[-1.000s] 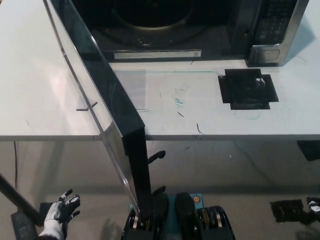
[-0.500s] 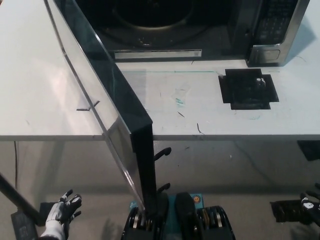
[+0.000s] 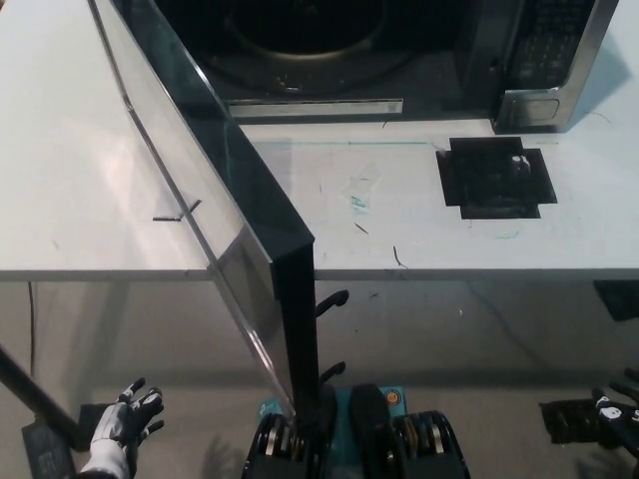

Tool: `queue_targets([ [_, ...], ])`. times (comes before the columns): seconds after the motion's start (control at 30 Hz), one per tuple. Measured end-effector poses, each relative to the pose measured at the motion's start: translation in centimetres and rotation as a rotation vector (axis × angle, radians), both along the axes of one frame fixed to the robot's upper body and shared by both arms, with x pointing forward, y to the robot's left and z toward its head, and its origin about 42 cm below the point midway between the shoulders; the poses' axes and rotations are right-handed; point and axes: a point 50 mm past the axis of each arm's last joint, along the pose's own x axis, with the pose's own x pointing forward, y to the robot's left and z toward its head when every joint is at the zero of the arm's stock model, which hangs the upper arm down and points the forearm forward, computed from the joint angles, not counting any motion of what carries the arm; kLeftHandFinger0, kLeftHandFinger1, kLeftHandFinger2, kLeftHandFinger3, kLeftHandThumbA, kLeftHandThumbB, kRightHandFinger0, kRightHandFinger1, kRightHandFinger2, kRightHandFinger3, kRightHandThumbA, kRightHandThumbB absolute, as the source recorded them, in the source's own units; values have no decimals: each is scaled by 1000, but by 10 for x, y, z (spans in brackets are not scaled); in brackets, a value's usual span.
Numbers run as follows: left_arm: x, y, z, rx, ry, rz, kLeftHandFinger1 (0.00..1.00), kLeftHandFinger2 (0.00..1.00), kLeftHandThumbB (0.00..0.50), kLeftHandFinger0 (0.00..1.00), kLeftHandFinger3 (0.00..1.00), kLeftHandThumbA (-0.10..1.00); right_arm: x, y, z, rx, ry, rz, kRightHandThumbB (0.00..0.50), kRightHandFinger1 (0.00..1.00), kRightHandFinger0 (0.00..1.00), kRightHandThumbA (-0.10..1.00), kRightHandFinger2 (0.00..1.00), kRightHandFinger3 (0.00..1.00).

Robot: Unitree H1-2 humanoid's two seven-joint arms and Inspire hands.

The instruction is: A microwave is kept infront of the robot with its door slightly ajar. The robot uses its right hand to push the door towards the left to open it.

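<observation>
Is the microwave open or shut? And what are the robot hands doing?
Microwave: on the table, inside showing.
Door: swung wide open, sticking out past the table edge.
Left robot hand: hanging low at lower left, fingers spread, holding nothing.
Right robot hand: low at the right edge, touching nothing; fingers too cut off to tell.

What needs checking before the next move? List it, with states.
1. Microwave door swung wide open toward the robot: ok.
2. Microwave cavity exposed: ok.
3. Right hand clear of the door, low at lower right: ok.
4. Right hand open or shut: cannot tell, mostly cut off.
5. Left hand resting low at lower left, fingers apart, holding nothing: ok.
6. Table in front of the microwave free of loose objects: ok.
</observation>
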Motion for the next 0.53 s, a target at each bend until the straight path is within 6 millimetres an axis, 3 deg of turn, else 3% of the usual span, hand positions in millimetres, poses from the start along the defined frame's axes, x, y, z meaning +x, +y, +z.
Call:
queue_targets([
  [0.07, 0, 0, 0, 0, -1, 0, 905, 879, 130, 926, 957, 380, 0, 0, 0, 0, -1, -1, 265, 417, 293, 805, 518, 654],
  [0.3, 0, 0, 0, -1, -1, 1, 882, 864, 147, 898, 954, 348, 0, 0, 1, 2, -8, -1, 280, 421, 277, 788, 524, 647],
  [0.37, 0, 0, 0, -1, -1, 1, 903, 868, 152, 906, 933, 350, 1, 0, 3, 1, -15, -1, 238, 422, 299, 778, 521, 660],
  [0.53, 1, 0, 0, 0, -1, 0, 912, 881, 145, 933, 931, 364, 3, 1, 7, -1, -28, -2, 224, 421, 301, 771, 523, 646],
])
